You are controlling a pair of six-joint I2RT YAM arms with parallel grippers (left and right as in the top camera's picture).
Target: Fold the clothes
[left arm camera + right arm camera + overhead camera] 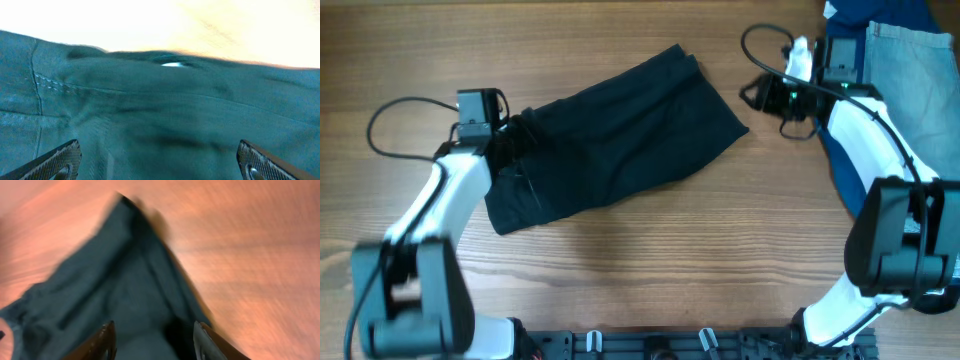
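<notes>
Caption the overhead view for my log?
Black shorts lie diagonally on wooden table; left gripper over their left end, right gripper near their right corner.

Both arms are made of white tubes and fat black joints. The left arm (440, 200) has a black box (477, 105) on top and a thin black cable (371, 130). The right arm (875, 135) has a cable loop (743, 42) too. The left claw (160, 165) has dark fingers (57, 161) with bumpy criss-cross skin.

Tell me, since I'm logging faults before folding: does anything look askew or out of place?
The black garment lies slanted across the table, bunched at its left end beside the left pincer. At the right edge, light-blue jeans and a dark blue cloth sit piled beneath the right arm.
</notes>
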